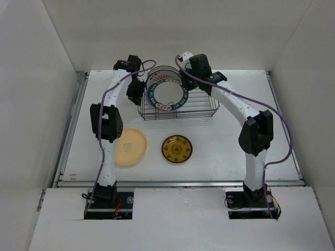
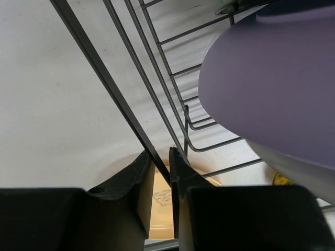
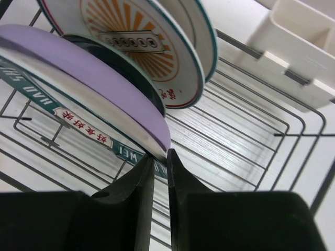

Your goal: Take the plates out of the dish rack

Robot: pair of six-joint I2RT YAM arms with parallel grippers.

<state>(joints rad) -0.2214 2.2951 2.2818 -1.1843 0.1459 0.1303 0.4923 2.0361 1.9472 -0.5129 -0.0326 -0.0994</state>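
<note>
**Top view.** The dish rack (image 1: 205,112) stands at the far middle of the worktop (image 1: 235,151) with several plates upright in it. The front one is a lettered white plate (image 1: 167,94). A pale yellow plate (image 1: 130,147) and an ochre plate (image 1: 177,148) lie flat on the near side, apart from each other. The left claw (image 1: 134,88) is at the rack's left end, and the right claw (image 1: 187,73) is over the plates' far right rim. Open room lies right of the rack and right of the ochre plate.

**Left wrist view.** The left claw is pressed together on the rack's rim wire, seemingly to steady it. The lavender plate (image 2: 272,78) hangs close on the right.

**Right wrist view.** The right claw appears to pinch the lavender plate by its very edge, where it leans on the lettered white plate. A sunburst plate (image 3: 137,37) stands behind, and a white cutlery caddy (image 3: 298,47) sits on the far rim.

**Risks, as judged.** So shallow a bite may slip, or it may drag the lettered white plate along. A tilted lift could catch the divider wires and tug the rack. The set-down must miss the two plates lying flat.
</note>
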